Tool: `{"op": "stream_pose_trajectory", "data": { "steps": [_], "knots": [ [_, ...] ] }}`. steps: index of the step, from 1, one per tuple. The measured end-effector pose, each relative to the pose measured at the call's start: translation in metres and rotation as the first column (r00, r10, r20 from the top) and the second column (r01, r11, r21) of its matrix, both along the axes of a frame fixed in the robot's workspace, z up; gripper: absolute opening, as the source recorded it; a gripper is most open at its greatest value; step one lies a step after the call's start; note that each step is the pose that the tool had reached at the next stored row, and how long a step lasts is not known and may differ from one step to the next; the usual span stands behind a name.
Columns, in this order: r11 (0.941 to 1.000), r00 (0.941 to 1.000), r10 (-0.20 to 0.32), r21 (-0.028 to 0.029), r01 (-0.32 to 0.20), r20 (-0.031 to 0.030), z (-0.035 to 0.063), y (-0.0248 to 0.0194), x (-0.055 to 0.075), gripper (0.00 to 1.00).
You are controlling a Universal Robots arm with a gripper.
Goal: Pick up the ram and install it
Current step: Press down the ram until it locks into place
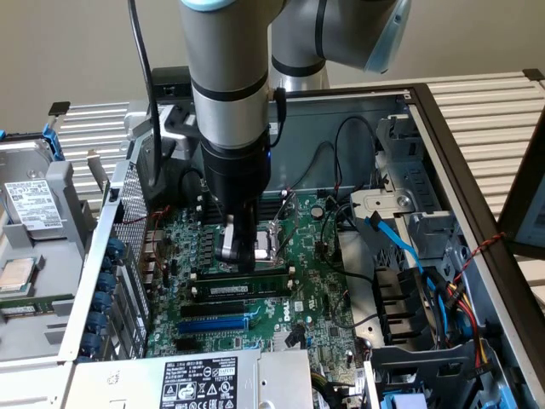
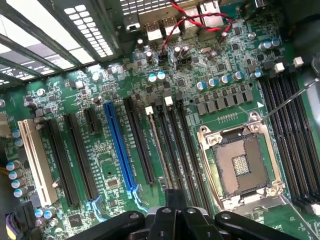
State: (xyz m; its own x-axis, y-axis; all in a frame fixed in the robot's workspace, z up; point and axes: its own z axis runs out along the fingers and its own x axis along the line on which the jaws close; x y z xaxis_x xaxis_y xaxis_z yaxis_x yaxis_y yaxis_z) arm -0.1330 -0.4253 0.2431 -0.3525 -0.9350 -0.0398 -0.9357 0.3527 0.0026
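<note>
One ram [image 1: 243,289] stick sits in the motherboard [image 1: 315,298] at 6 o'clock of my closed, empty end effector [image 1: 236,252].

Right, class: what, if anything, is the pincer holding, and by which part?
Nothing, as far as shows: the pincer is shut with nothing between its tips, and the ram sits among the memory slots close by.

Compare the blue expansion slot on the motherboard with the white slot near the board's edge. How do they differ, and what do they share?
Colour: the blue expansion slot is bright blue, the white slot cream-white. Place: the blue slot lies mid-board among black slots, the white slot near the board's edge. Neighbours: small capacitors stand by the white slot, none by the blue. Both are long, narrow, parallel and hold no card.
</note>
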Motion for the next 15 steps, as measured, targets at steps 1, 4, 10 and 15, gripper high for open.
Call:
{"op": "stream_pose_trajectory", "data": {
  "steps": [1, 4, 10, 15],
  "knots": [
    [0.9998, 0.9998, -0.018, -0.0001, 0.018, -0.0001, 0.0000, 0.0000, 0.0000, 0.10],
    [0.9976, 0.9976, -0.069, 0.0000, 0.069, 0.0000, -0.0001, 0.0000, 0.0000, 0.10],
    [0.9819, 0.9819, -0.189, -0.0001, 0.189, 0.0000, -0.0002, -0.0001, 0.0000, 0.10],
    [0.9608, 0.9608, -0.277, 0.0001, 0.277, 0.0001, -0.0003, 0.0000, 0.0000, 0.10]
  ]
}}
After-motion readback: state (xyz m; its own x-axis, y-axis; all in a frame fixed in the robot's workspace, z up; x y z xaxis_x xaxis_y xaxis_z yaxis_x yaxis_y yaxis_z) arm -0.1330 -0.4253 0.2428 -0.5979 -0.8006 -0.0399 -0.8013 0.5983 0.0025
